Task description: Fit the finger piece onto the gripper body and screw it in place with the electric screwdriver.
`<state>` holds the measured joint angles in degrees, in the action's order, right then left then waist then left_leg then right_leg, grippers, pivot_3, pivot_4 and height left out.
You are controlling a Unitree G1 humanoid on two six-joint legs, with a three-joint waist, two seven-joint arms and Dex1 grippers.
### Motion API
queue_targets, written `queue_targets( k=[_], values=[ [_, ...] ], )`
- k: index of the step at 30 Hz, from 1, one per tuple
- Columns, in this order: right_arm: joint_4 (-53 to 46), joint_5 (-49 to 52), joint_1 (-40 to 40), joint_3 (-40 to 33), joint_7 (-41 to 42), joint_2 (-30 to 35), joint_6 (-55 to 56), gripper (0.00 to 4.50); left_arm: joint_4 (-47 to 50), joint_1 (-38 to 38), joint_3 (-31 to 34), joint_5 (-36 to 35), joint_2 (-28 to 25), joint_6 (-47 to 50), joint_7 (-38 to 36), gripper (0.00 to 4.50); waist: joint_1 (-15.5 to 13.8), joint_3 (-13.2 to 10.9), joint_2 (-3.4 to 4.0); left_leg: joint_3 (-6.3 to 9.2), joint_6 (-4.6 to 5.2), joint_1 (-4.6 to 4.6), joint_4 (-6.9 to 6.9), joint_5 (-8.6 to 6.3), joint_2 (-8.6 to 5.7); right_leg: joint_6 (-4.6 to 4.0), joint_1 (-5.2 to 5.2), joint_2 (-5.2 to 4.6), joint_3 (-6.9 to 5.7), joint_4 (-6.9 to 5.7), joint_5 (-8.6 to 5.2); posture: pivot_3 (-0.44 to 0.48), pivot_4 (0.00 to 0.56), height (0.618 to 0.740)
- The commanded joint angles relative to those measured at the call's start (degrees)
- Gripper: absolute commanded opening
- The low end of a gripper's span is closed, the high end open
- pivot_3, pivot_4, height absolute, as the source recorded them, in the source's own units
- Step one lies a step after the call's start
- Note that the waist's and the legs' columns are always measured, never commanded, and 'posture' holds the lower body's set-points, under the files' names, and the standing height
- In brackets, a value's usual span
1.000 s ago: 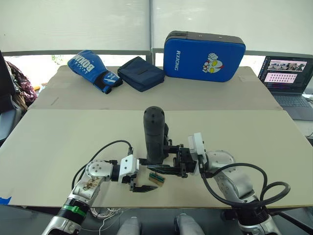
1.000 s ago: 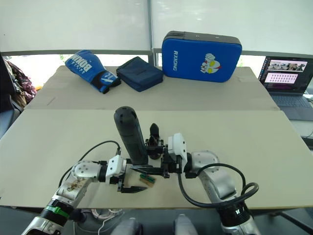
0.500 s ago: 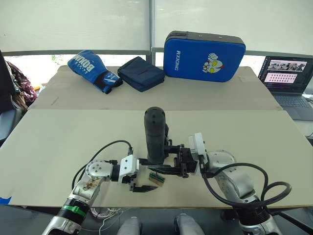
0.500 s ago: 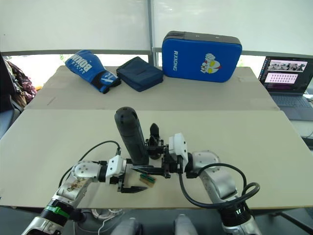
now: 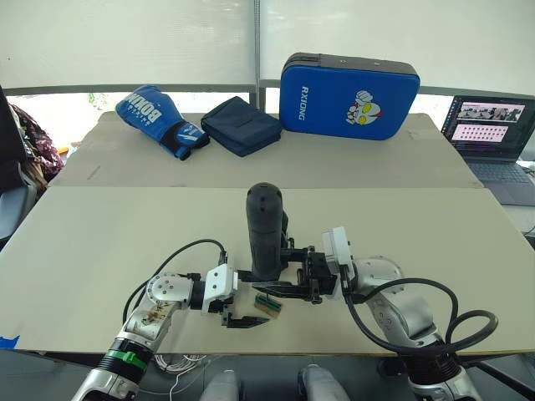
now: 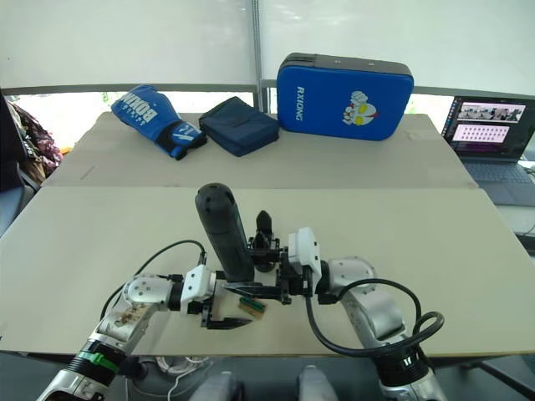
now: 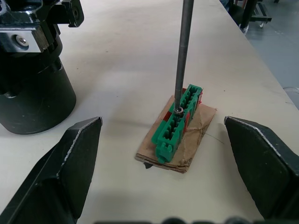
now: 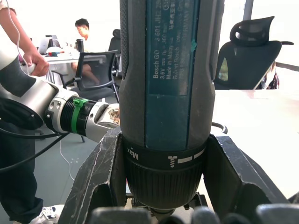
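Now the right gripper [image 8: 161, 205] pinches the electric screwdriver [image 5: 265, 230] low on its collar; it stands upright, looks stiff and top-heavy, so the hold seems good. Its bit rests in the green block [image 7: 176, 122]. Left gripper [image 7: 163, 158] is spread around the block. Gripper body [image 6: 264, 242] stands just behind the screwdriver, probably rigid.

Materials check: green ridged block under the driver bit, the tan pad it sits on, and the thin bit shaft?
Green ridged block: looks like moulded plastic, semi-gloss, with uniform colour and crisp repeated slots. Tan pad beneath it: probably cardboard or kraft paper, matte, creased, with a frayed corner. Thin bit shaft: metal, dull grey with a lengthwise sheen.
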<state>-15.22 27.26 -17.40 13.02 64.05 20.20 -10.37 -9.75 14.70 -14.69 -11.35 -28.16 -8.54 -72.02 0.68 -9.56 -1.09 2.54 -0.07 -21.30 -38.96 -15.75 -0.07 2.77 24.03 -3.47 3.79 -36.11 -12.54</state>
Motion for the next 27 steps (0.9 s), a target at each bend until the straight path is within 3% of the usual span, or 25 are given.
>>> queue_targets(
  k=[1,27],
  values=[
    [-1.7,0.9,-0.8,-0.9,0.1,-0.1,2.0,1.89,-0.7,-1.1,-1.8,1.1,0.3,0.6,0.1,4.43,0.0,0.0,0.00,0.00,0.00,0.00,0.00,0.00,0.00,0.00,0.00,0.00,0.00,0.00,0.00,0.000,0.150,0.740],
    [0.0,-0.5,0.0,0.6,-0.6,0.5,0.1,1.89,-0.6,-1.3,-1.8,1.2,0.3,0.9,0.4,4.43,0.0,0.1,0.03,0.00,0.00,0.03,0.00,0.00,0.00,0.00,-0.02,0.00,0.00,0.00,0.00,0.000,0.150,0.740]
  ],
)
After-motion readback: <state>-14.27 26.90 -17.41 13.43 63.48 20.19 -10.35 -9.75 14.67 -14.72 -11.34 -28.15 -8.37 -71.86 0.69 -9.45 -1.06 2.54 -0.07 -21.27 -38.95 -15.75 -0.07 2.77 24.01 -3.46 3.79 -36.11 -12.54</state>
